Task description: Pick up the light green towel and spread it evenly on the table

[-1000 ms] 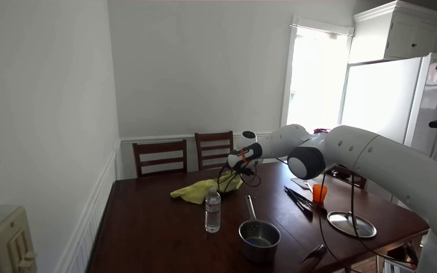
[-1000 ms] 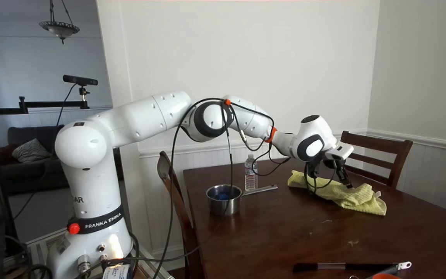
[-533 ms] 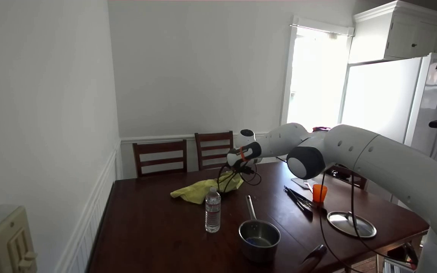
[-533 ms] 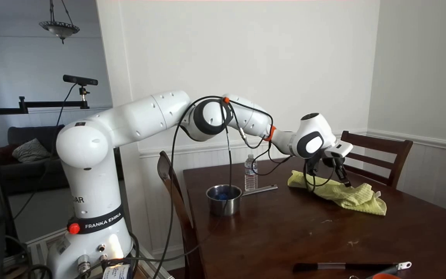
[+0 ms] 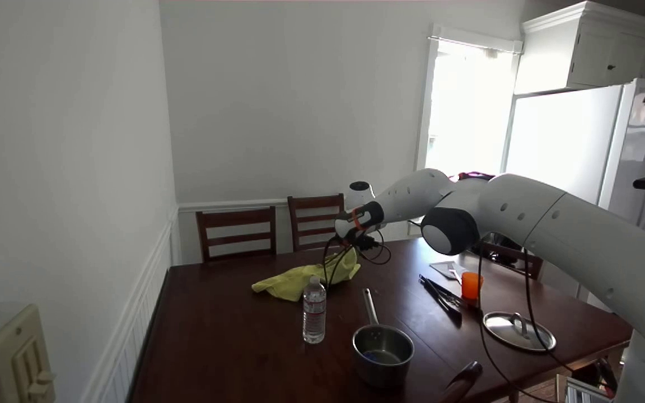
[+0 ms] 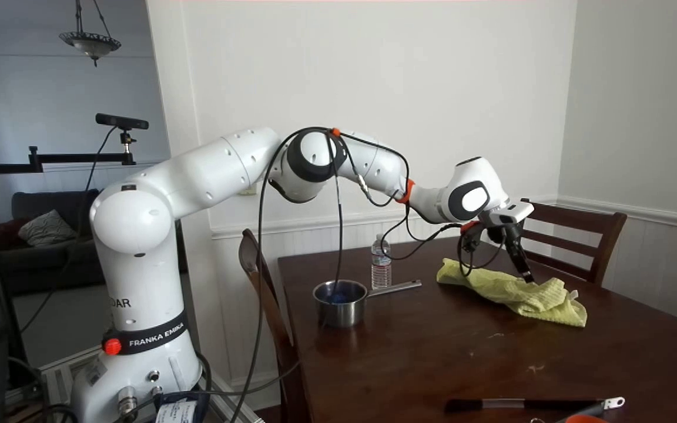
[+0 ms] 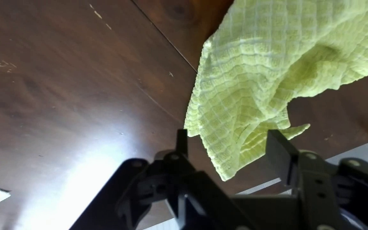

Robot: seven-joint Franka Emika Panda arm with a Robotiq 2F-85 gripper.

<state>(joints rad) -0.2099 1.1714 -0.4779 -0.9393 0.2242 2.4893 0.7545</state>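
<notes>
Window (image 5: 471, 112): blown white in an exterior view, daylight pouring in
Table (image 7: 43, 95): white glare pools on the gloss in my wrist view
Towel (image 7: 244, 80): brightly lit, soft shadows in its folds
My fingers (image 7: 279, 156): near black, slightly out of focus
Sofa (image 6: 50, 202): sunk in gloom

The gripper (image 7: 226, 137) is black, with flat fingers (image 7: 279, 153) and linkages (image 7: 203, 188) set with round bolts (image 7: 354, 163). Just behind it sits a rounded white wrist (image 6: 479, 173) bearing a black ring (image 6: 455, 202) about a white disc (image 6: 475, 200). Farther back from the gripper, an orange strap (image 6: 407, 191) circles the smooth white arm (image 6: 215, 170), along which runs a long black cable (image 6: 260, 247); small round screw recesses (image 6: 209, 194) pit the surface beyond. Farthest from the gripper, the white base (image 6: 138, 370) carries metal connectors (image 6: 127, 402), a red knob (image 6: 113, 346) and a black band (image 6: 150, 339) lettered FRANKA EMIKA in white.
</notes>
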